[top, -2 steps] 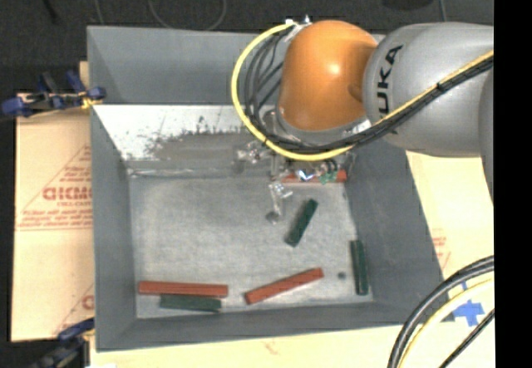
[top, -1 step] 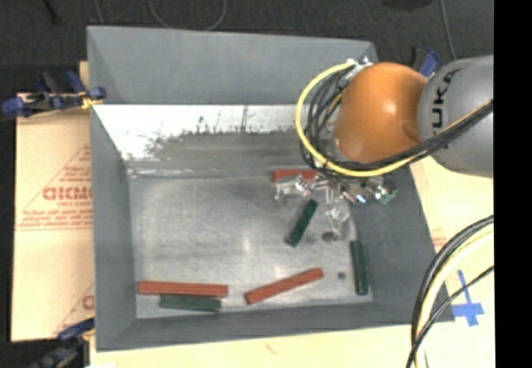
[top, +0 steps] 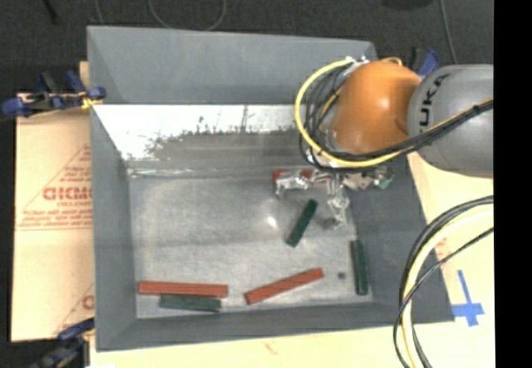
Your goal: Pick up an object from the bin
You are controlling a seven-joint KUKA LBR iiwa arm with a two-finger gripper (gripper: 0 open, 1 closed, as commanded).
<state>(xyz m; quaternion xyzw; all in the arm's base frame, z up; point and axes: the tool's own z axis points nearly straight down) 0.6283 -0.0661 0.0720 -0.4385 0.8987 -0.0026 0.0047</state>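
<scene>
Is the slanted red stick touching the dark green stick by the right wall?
Apart. The camera view shows bare grey floor between the slanted red stick and the dark green stick by the right wall.

The one camera looks down on the bin (top: pixel 110 225) from above, tilted slightly toward 12 o'clock. It stands fairly near, and the arm (top: pixel 453 121) enters from 3 o'clock.

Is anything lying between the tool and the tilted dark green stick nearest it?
Nothing visible does. The tool sits at the upper end of the dark green stick, with a red stick also at the tool, above the green one; four other sticks lie apart, lower in the view.
</scene>
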